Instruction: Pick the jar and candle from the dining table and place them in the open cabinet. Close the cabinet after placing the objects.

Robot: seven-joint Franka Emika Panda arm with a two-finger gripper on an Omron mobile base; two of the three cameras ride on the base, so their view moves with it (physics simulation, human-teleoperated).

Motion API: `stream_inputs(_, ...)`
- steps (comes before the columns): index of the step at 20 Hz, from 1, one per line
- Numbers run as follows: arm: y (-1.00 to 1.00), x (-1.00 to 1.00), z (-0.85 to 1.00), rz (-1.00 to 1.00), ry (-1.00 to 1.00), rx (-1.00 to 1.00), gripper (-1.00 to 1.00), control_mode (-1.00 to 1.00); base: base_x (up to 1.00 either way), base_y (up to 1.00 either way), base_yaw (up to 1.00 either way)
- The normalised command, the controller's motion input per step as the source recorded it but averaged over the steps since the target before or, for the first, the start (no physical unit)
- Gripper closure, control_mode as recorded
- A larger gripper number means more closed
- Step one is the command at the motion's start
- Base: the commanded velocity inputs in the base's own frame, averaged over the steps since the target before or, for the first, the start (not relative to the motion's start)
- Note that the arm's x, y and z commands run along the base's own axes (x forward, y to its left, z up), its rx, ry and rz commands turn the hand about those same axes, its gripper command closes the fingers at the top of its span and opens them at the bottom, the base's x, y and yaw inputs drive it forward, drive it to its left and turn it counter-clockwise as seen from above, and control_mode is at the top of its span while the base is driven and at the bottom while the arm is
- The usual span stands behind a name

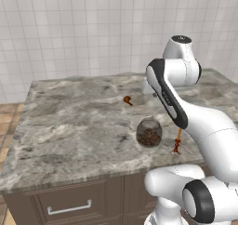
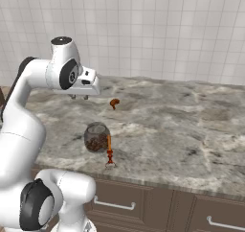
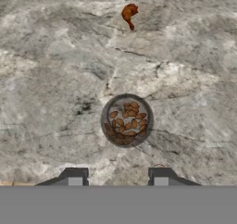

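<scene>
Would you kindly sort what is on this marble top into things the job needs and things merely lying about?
Needed for the job:
jar
candle
dining table

Just lying about:
small orange-brown lump

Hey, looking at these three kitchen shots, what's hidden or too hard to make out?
- Candle: in the left base view the arm's forearm covers its upper part.
- Gripper: in the hand view just the two finger tips show, with a gap between them and nothing in it.
- Jar: from above, its height and neck can't be judged.
- Small orange-brown lump: too small to identify.
- Dining table: its right end is cut off by the picture edge.
</scene>
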Motion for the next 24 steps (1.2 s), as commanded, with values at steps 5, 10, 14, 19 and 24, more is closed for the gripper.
stream_inputs(5,-0.08,-0.10,-0.01,0.00,-0.04,0.00,-1.00,-1.00,0.00,0.00,0.00)
stream_inputs(10,-0.16,-0.17,-0.04,0.00,-0.07,0.02,-1.00,-1.00,0.00,0.00,0.00)
stream_inputs(14,-0.17,-0.22,-0.06,0.02,-0.06,0.02,-1.00,-1.00,0.00,0.00,0.00)
stream_inputs(19,-0.23,-0.26,-0.04,0.01,-0.02,0.08,-1.00,-1.00,0.00,0.00,0.00)
stream_inputs(24,-0.30,-0.28,0.00,0.03,-0.08,0.21,-1.00,-1.00,0.00,0.00,0.00)
